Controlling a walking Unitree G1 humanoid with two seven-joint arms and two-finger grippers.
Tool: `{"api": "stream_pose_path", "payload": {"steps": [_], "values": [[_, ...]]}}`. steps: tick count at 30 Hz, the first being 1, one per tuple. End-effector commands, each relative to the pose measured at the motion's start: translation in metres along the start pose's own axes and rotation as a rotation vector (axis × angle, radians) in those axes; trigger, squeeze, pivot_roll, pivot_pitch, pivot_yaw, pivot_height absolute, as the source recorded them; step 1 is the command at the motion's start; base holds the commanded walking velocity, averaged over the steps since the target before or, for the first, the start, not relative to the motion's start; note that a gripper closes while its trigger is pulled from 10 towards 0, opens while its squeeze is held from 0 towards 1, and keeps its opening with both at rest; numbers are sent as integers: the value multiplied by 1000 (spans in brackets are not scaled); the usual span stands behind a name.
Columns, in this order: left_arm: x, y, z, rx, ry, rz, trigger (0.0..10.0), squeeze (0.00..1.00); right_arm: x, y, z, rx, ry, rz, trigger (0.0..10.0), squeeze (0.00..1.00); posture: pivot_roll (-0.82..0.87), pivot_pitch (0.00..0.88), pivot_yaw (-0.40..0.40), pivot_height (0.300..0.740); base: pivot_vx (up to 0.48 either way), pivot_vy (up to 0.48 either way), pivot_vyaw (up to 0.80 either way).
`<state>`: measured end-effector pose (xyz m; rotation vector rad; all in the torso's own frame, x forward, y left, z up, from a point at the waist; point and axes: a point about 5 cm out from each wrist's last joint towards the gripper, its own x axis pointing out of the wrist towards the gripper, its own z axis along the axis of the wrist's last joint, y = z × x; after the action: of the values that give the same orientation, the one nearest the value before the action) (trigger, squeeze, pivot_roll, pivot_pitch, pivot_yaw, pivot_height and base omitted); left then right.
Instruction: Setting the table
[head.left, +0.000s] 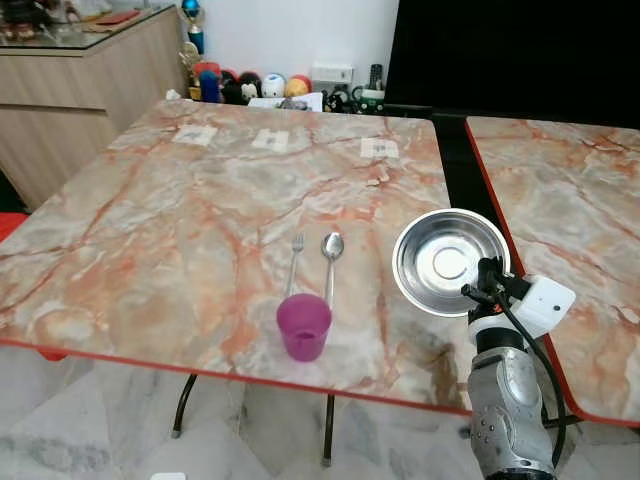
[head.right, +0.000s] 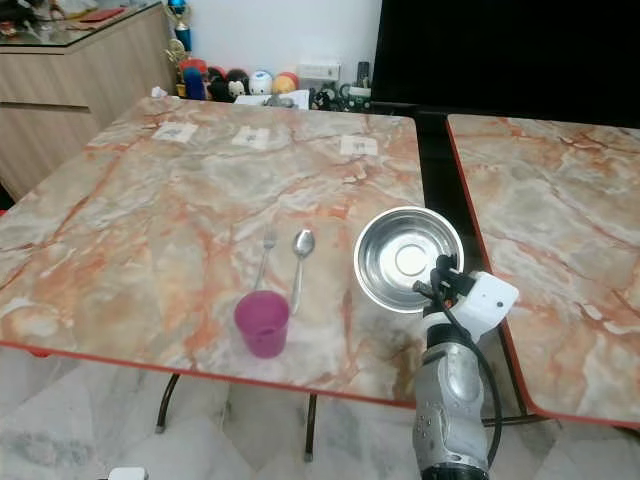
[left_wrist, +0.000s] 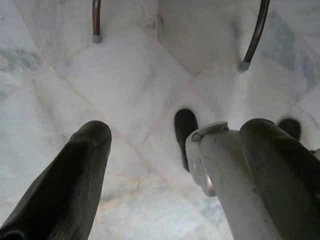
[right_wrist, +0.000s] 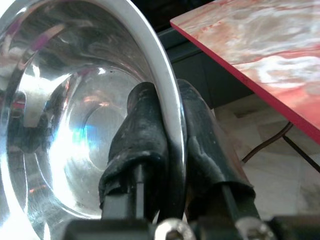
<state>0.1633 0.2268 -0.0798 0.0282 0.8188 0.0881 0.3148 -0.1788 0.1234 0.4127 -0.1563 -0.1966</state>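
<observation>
Pinching the rim of a steel bowl between its 2 fingers, the right gripper carries it above the marble table, seemingly to set down right of the spoon, fork and purple cup to the gripper's left.

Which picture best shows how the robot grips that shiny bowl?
The right wrist view: the right gripper pinches the steel bowl rim, one finger inside, one outside. Both eye views show the whole bowl, held above the table edge.
</observation>
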Motion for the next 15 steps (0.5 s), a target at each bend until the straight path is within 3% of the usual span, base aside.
{"api": "stream_pose_path", "payload": {"steps": [1,15], "values": [[-2,0,-6,-11,20,7,10000,0,2,-1,3,-1,-9,-7,10000,0,20,81,-16,740,0,0,0],[-2,0,-7,-13,23,13,10000,0,2,0,2,-1,-6,-8,10000,0,21,82,-19,740,0,0,0]]}}
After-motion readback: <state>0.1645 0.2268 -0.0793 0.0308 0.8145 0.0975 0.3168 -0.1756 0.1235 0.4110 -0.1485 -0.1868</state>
